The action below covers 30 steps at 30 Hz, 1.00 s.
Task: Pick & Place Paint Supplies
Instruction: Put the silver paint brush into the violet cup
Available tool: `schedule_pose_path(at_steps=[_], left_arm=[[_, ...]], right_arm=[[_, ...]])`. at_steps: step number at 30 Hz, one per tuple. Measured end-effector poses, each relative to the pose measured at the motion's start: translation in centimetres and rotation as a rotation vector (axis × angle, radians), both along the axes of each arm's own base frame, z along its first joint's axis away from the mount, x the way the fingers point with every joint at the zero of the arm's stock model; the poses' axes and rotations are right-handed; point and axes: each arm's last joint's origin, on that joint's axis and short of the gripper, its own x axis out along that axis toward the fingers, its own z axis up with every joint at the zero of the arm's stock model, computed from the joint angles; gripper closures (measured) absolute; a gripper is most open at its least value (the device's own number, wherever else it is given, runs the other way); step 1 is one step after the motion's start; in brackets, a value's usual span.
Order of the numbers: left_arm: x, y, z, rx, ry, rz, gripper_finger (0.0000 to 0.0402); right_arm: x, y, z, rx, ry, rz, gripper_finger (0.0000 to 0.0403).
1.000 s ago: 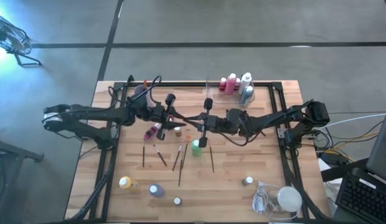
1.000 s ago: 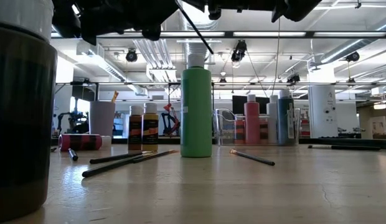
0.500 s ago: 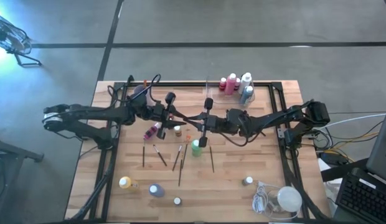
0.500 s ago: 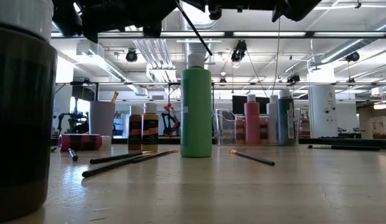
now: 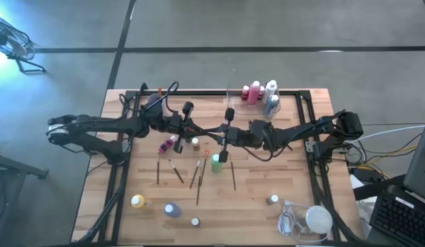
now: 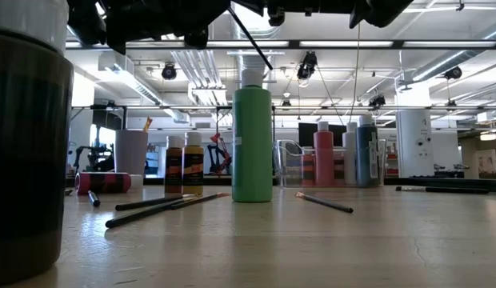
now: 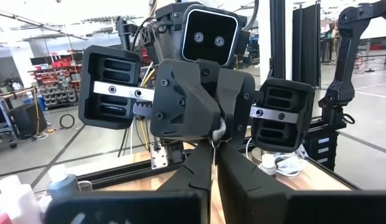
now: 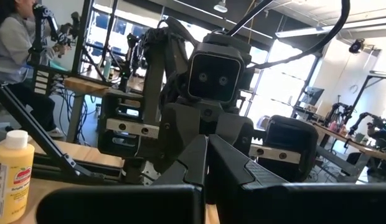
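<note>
Above the table's middle my two grippers meet tip to tip. My left gripper [image 5: 197, 128] [image 7: 215, 149] and my right gripper [image 5: 211, 131] [image 8: 207, 149] are both shut on one thin dark paintbrush [image 5: 204, 130]. In the low view the paintbrush [image 6: 250, 38] slants down below them, in front of the green bottle's cap. The green bottle [image 5: 215, 162] stands upright on the table under them. A pink bottle [image 5: 167, 145] lies on its side, and two brown bottles [image 5: 195, 143] stand near it. Several more brushes [image 5: 177, 170] lie flat on the wood. My left gripper is shut on the paintbrush's end [image 5: 201, 129] nearest it, reaching level from the table's left. Its own fingers [image 7: 199, 165] hide the place of contact. The brush is clear of the table. My right gripper is shut on the same paintbrush [image 5: 208, 130], reaching level from the table's right. Its fingers [image 8: 233, 163] cover the place of contact. Below the hold the brush's free part [image 6: 260, 52] slants down, clear of the green bottle.
A clear tray with upright bottles [image 5: 260, 92] stands at the far edge. A purple cup [image 5: 154, 100] is at the far left. A yellow bottle [image 5: 138, 201], a purple bottle [image 5: 172, 210] and small bottles [image 5: 273, 200] stand near the front. A white lump with a cord [image 5: 315, 219] sits front right.
My left gripper's fingers have drawn together on the paintbrush. Both arms and the brush have kept their place.
</note>
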Motion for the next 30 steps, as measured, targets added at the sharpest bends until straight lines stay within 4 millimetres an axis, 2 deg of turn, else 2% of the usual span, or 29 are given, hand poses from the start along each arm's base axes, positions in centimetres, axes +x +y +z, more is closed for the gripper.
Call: schedule_pose_path(at_steps=[13,18,22,30], left_arm=[[0.0,0.0,-0.1,-0.003,0.007,-0.001,0.0393],[0.0,0.0,-0.1,-0.012,0.039,0.0,0.0393],[-0.9,0.0,0.5,-0.004,0.052,0.041,0.0393],[-4.6,0.0,2.8,0.043,0.095,0.38,0.0393]], right_arm=[[-0.1,0.0,0.0,0.051,0.014,0.005,0.0386],[-0.8,-0.1,0.6,0.039,0.05,-0.018,0.0337],[-2.1,-0.2,1.7,0.055,0.112,-0.021,0.0294],[-5.5,-0.5,2.7,0.184,0.326,-0.064,0.024]])
